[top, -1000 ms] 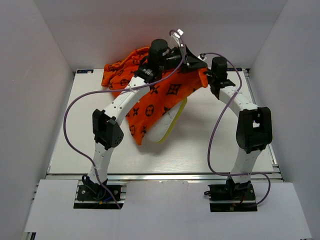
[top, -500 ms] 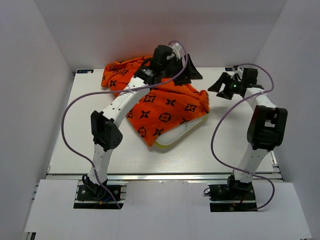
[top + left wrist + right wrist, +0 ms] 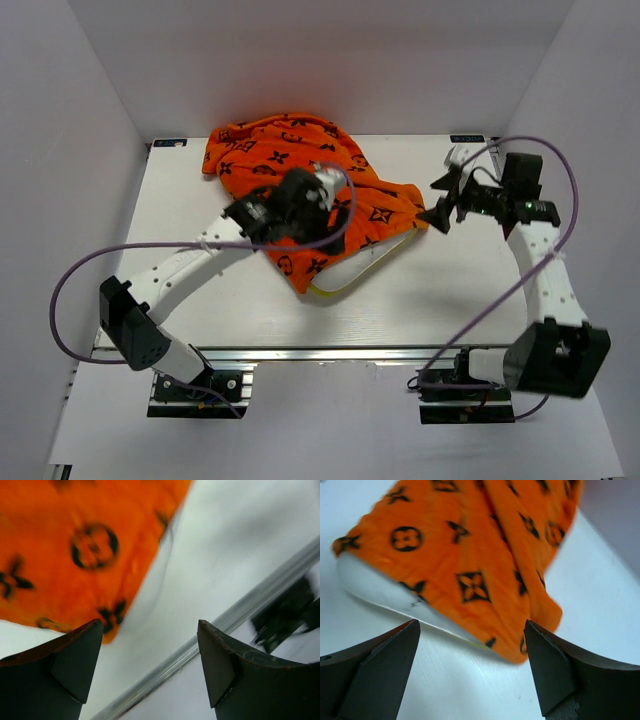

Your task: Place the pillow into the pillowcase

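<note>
From above, the orange monogrammed pillowcase [image 3: 300,180] lies on the white table [image 3: 170,200], bunched at the far left and spreading toward the near right. That diagonal looks like its long axis. A strip of white pillow [image 3: 365,262] with a yellow edge pokes out along its near-right side, so the mouth seems to face that way and the pillow is only partly in. The left gripper [image 3: 335,205] hangs over the middle of the cloth. The right gripper [image 3: 441,202] sits just beside the case's right corner.

The left wrist view shows the left gripper [image 3: 150,630] spread wide and holding nothing, with the pillowcase [image 3: 75,540] beyond it and the table's metal rail [image 3: 220,625] nearby.

The right wrist view shows the right gripper [image 3: 471,627] equally wide and empty, looking at the pillowcase [image 3: 470,555] and the bare pillow [image 3: 375,587] edge.

My worry is that a pinch catching both layers of cloth would shut the mouth. A tug on the bunched far end could drag the case off the pillow.
</note>
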`<state>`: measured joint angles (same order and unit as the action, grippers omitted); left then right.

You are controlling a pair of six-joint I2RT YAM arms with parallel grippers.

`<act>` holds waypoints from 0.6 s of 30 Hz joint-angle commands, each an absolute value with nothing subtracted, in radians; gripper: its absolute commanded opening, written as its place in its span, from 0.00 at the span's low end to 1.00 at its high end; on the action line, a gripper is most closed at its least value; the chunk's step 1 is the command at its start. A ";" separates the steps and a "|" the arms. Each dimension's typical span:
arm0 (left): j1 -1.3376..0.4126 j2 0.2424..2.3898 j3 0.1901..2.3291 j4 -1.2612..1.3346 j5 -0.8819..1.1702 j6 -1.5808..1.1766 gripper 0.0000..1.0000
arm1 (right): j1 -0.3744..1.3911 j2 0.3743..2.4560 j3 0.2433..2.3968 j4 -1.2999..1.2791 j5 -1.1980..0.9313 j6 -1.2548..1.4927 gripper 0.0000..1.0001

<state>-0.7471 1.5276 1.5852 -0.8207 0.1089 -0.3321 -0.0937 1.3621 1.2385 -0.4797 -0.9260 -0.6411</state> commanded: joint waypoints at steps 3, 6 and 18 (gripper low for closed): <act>-0.922 1.421 1.301 -0.729 -0.116 -0.235 0.86 | 0.035 1.198 1.036 -0.594 -1.072 -1.020 0.89; -0.962 1.434 1.238 -0.674 -0.220 -0.226 0.86 | 0.090 1.164 0.985 -0.603 -1.052 -0.971 0.89; -0.976 1.669 1.313 -0.577 -0.434 -0.115 0.83 | 0.135 1.112 0.937 -0.557 -1.043 -0.827 0.90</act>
<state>-0.9741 1.6390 1.2709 -0.6125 -0.3813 -0.1562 0.1284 1.1378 0.9401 -0.5751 -1.0248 -0.8558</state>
